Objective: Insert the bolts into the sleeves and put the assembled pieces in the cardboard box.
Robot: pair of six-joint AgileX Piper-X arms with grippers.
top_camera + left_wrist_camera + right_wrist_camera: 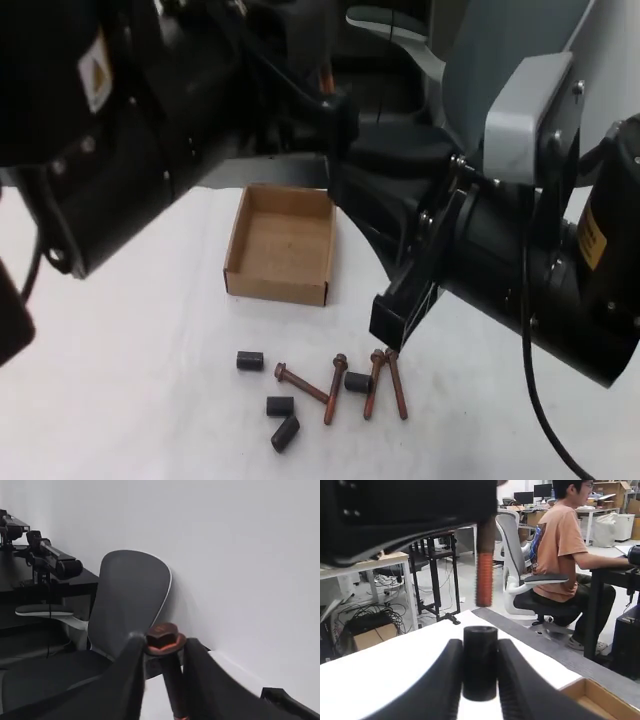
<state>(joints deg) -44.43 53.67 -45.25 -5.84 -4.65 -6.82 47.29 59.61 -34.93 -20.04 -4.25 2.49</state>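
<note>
Right wrist view: right tool gripping sleeve upright; left tool gripping bolt, threaded tip poised above. Likely hazard: an off-axis tip catches the sleeve rim and jams.

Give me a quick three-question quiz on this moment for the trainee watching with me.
1. True or false: the cardboard box already holds an assembled piece.
2. What is the right gripper holding? A) a bolt B) a sleeve C) nothing
3. In the high view, how many loose bolts lie on the bench?

Key: 1 false, since the box is empty; 2 B; 3 four.
</note>
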